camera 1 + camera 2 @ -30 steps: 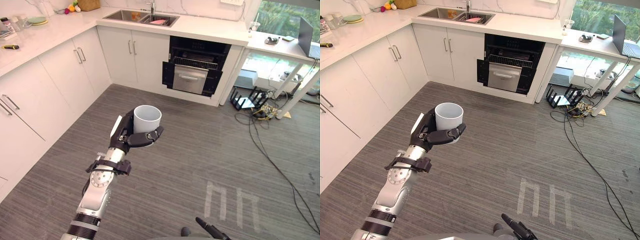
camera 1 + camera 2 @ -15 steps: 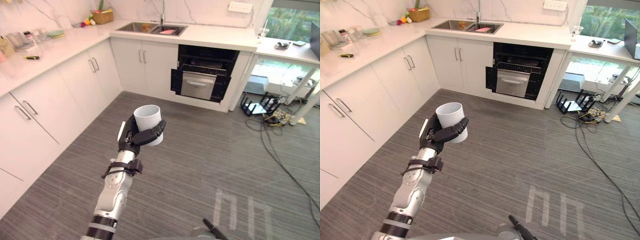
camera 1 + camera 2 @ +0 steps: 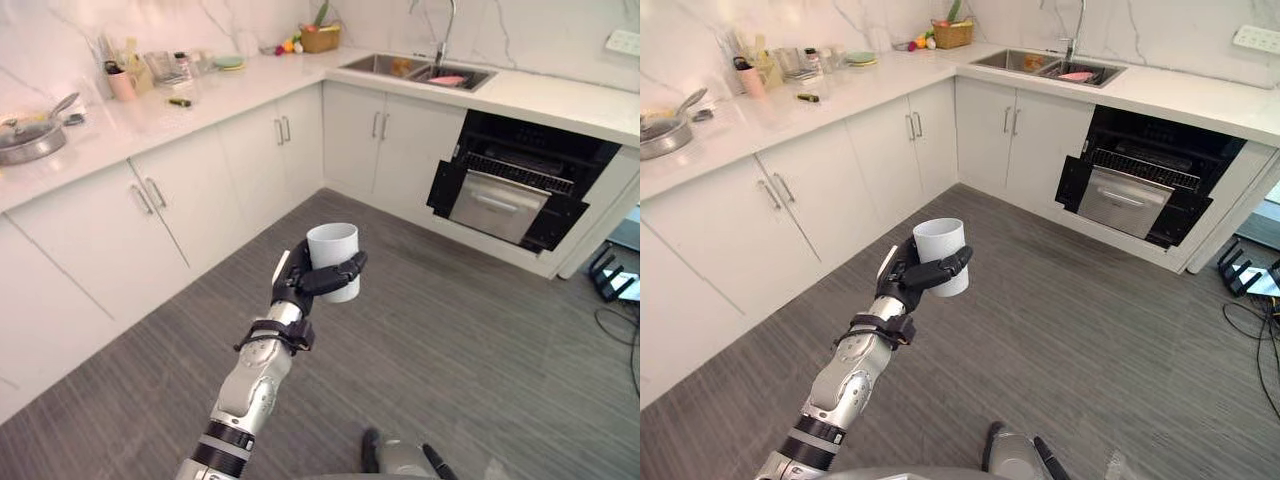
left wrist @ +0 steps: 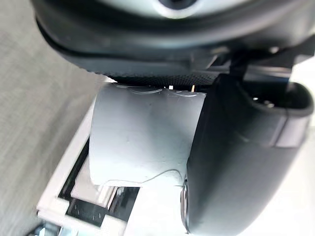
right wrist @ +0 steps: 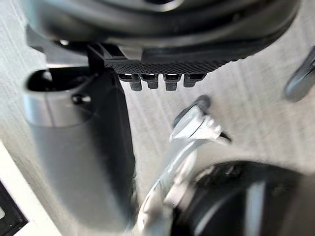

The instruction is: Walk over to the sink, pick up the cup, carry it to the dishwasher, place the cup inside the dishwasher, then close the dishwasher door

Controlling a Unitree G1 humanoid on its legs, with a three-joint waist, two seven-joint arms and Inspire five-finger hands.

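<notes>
Our left hand [image 3: 300, 285] grips the white cup [image 3: 333, 255]: dark fingers wrap across its front and the thumb closes on the other side. The left wrist view confirms this, with the cup's wall [image 4: 142, 142] sitting against the palm and the thumb [image 4: 236, 162] lying along it. We hold the cup upright with its mouth up, forward of the body and over the grey plank floor [image 3: 450, 340]. Nothing touches it but the hand. We judge that this posture keeps the cup level while walking and keeps it where the head camera can watch it.

The right hand [image 5: 162, 66] hangs low above the floor in its own wrist view. We cannot tell whether it is open or closed, but it carries nothing that we can see.

The dishwasher [image 3: 520, 160] sits under the white counter [image 3: 560, 95], just beside the sink [image 3: 400, 66] with its tall tap [image 3: 445, 20]. Its dark cavity is exposed, a rack shows at the top and its steel-fronted door [image 3: 497, 205] leans out part open. That leaves a way in for the cup. The cup is well apart from the dishwasher, with a stretch of bare floor between them, and the white cabinets [image 3: 250, 160] run along the robot's left.

We take this to be the carry step: the pick-up is done, while the placing and the door closing are not. The next move calls for closing the gap while keeping the cup level, then lowering it towards the rack.
</notes>
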